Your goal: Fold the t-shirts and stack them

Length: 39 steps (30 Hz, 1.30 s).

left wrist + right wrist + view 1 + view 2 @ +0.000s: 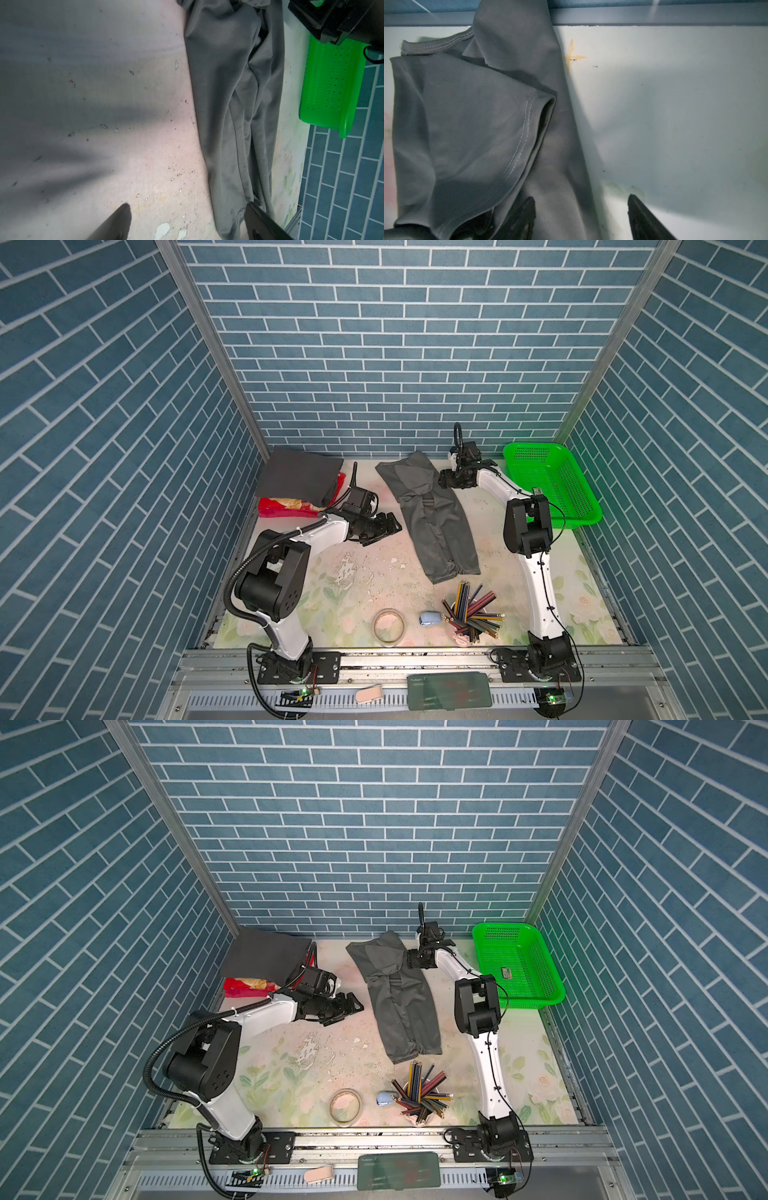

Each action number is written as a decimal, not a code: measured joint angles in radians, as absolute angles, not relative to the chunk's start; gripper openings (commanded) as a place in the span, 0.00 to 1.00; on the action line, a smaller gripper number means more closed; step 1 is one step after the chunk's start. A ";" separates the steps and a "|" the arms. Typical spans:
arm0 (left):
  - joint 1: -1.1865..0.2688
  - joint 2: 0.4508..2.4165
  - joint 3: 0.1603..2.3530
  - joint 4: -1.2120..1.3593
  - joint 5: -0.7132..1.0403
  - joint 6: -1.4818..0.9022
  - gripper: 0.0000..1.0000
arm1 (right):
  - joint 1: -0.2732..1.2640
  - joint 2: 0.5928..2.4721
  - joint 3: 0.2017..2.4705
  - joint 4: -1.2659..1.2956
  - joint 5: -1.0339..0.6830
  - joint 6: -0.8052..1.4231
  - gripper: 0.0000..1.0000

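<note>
Shirt [432, 514] right edge between spread right tool [581, 197] | table [365, 556] bare leftward

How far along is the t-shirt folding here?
Done: the charcoal t-shirt lies folded at the back left. In hand: the grey t-shirt is folded into a long strip; the right gripper, open, is at its far end, the left gripper open beside it. Left: folding it shorter and stacking.

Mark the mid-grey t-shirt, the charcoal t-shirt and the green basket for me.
mid-grey t-shirt [432, 526], in a top view, middle of its long folded body.
charcoal t-shirt [297, 479], in a top view, centre of its upper face.
green basket [557, 485], in a top view, bare mesh inside.
</note>
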State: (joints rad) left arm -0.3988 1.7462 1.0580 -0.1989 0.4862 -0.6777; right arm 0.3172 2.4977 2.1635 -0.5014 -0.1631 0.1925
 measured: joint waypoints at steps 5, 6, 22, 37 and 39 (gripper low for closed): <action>-0.399 1.761 1.058 -0.199 0.493 -0.685 0.87 | 0.313 2.550 2.206 -0.492 -0.169 0.210 0.29; -0.399 1.763 1.058 -0.199 0.494 -0.685 0.88 | 0.312 2.557 2.206 -0.493 -0.168 0.217 0.22; -0.452 1.764 1.058 -0.200 0.496 -0.686 0.88 | 0.165 2.470 2.033 -0.411 -0.181 0.273 0.00; -0.591 1.774 1.011 -0.236 0.496 -0.704 0.87 | 0.151 2.143 1.678 -0.427 -0.267 0.292 0.73; -0.614 1.769 1.009 -0.250 0.487 -0.703 0.87 | 0.154 2.026 1.552 -0.401 -0.273 0.303 0.76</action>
State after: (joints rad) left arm -0.6144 1.7691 1.0088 -0.2504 0.4873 -0.7029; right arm 0.1539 2.0258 1.5520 -0.4011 -0.2726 0.3031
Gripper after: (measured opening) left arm 0.874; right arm 0.732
